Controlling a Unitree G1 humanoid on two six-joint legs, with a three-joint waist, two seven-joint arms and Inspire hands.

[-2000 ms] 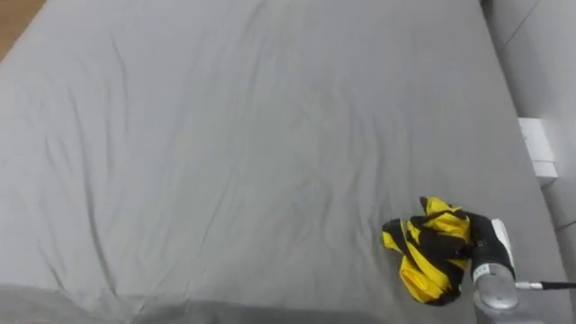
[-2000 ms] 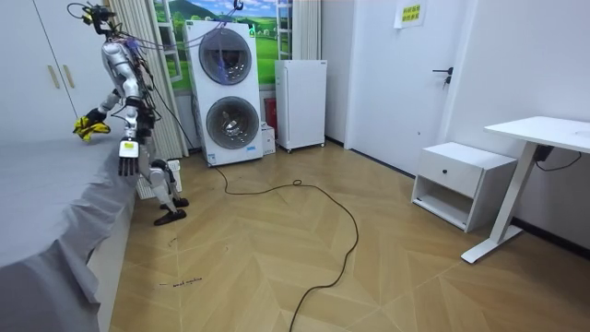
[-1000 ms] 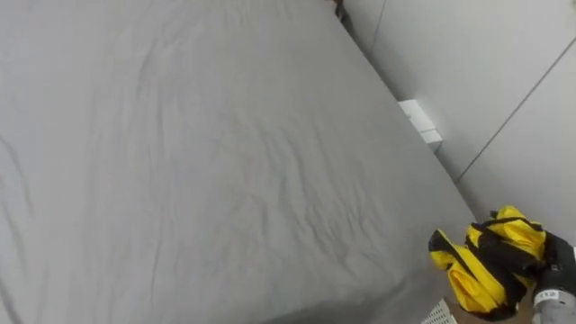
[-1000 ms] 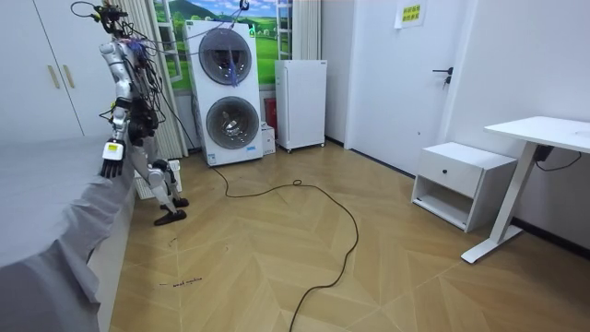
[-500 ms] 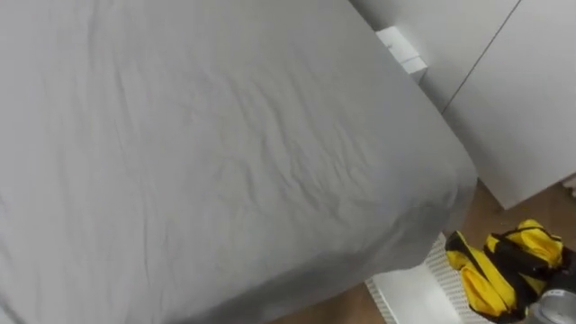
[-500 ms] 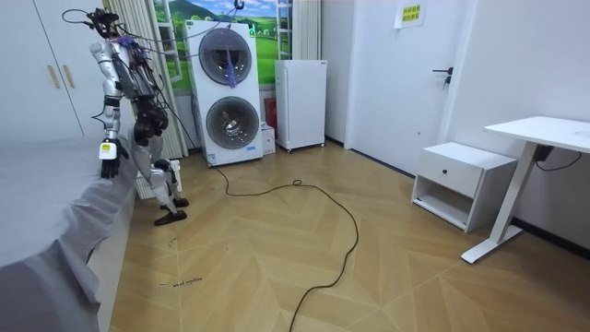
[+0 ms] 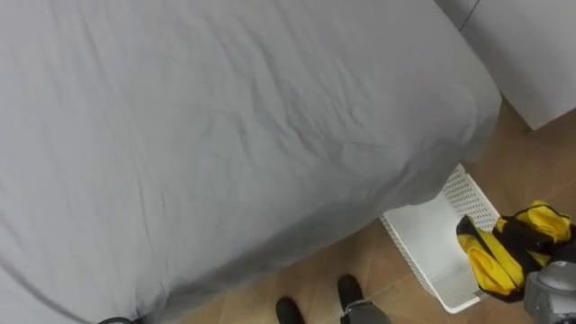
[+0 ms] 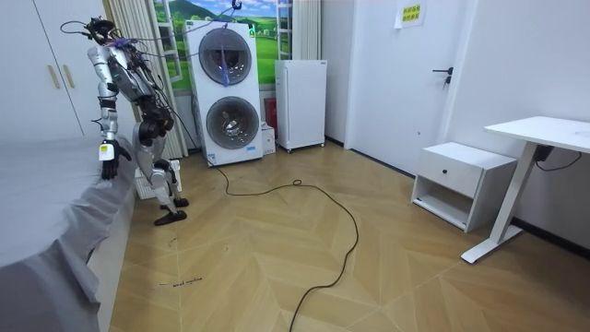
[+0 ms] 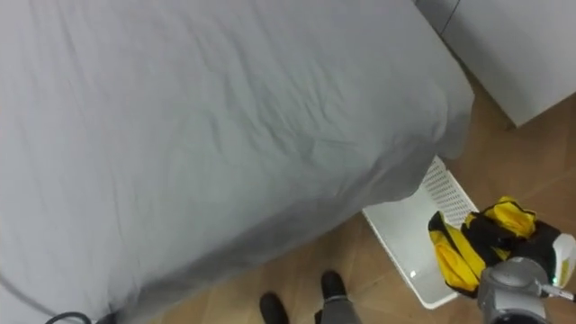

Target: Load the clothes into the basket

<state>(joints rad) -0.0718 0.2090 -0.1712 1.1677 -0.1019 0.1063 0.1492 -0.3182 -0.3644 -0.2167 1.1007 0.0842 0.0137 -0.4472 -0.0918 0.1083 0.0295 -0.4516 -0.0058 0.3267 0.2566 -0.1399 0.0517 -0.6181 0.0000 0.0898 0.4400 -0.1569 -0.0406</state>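
Left hand point(image 8: 108, 150): hangs at the edge of the bed point(image 9: 207, 117). Basket point(image 9: 402, 236), white: on the floor at the bed's corner. Yellow-black garment point(image 9: 461, 256): bunched, clamped in the right hand's point(image 9: 531, 252) fingers above the basket, off the bed's corner. Two seconds ago it was on the bed.

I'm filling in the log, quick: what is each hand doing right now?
Left hand: hangs beside the bed; state cannot be told.
Right hand: closed on the yellow-and-black clothes, near the white basket.
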